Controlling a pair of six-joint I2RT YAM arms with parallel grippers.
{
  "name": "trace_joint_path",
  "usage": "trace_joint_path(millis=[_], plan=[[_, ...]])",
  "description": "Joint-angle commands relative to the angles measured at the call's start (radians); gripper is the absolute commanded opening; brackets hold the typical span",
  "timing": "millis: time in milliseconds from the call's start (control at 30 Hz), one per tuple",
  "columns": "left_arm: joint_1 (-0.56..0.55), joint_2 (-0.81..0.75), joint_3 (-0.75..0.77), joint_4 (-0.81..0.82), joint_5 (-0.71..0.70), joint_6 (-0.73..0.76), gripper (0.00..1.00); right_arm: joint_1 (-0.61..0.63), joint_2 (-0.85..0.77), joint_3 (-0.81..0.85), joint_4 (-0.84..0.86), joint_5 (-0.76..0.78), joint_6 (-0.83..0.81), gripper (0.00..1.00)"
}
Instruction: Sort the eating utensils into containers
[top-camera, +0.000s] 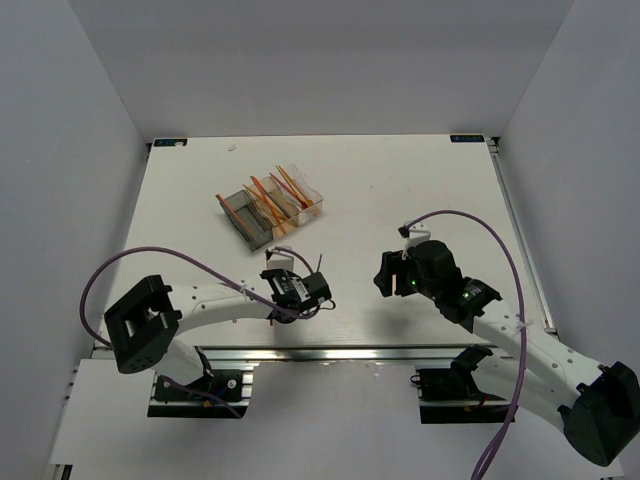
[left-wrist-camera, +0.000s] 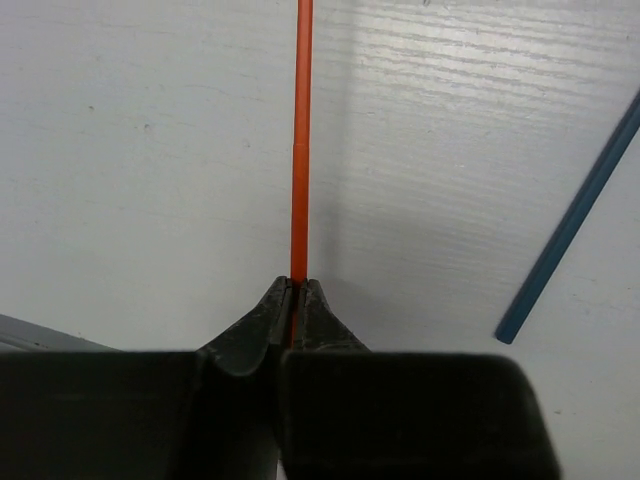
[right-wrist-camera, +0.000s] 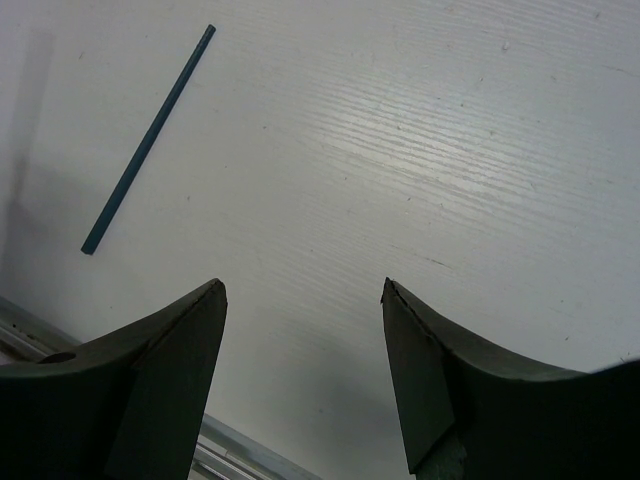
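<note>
My left gripper (left-wrist-camera: 298, 282) is shut on a thin orange utensil (left-wrist-camera: 300, 140), which sticks straight out from the fingertips over the white table. In the top view this gripper (top-camera: 318, 293) is at the near middle of the table. A blue utensil (left-wrist-camera: 570, 225) lies loose on the table beside it, and also shows in the right wrist view (right-wrist-camera: 148, 140) and the top view (top-camera: 319, 264). My right gripper (right-wrist-camera: 303, 285) is open and empty above bare table, to the right (top-camera: 383, 275). The three joined containers (top-camera: 255, 238) stand further back, with several orange and red utensils in them.
The table's near edge with its aluminium rail (top-camera: 330, 353) runs just below both grippers. Grey walls enclose the table on three sides. A purple cable (top-camera: 470, 222) loops above the right arm.
</note>
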Motion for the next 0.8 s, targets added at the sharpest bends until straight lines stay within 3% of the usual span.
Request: trace_joint_path(millis=[0, 400, 500, 600, 767], plan=[[0.004, -0.059, 0.024, -0.021, -0.069, -0.015, 0.00, 0.001, 0.001, 0.002, 0.033, -0.007, -0.004, 0.69], [0.033, -0.117, 0.212, -0.056, -0.208, 0.005, 0.00, 0.001, 0.039, 0.025, 0.012, 0.009, -0.015, 0.69], [0.135, -0.128, 0.228, -0.016, -0.192, 0.027, 0.00, 0.001, 0.045, 0.028, 0.010, 0.013, -0.016, 0.69], [0.273, -0.122, 0.243, 0.120, -0.104, 0.149, 0.00, 0.001, 0.056, 0.028, 0.010, 0.018, -0.021, 0.69], [0.444, -0.004, 0.362, 0.229, -0.080, 0.264, 0.00, 0.001, 0.080, 0.036, 0.006, 0.012, -0.024, 0.69]])
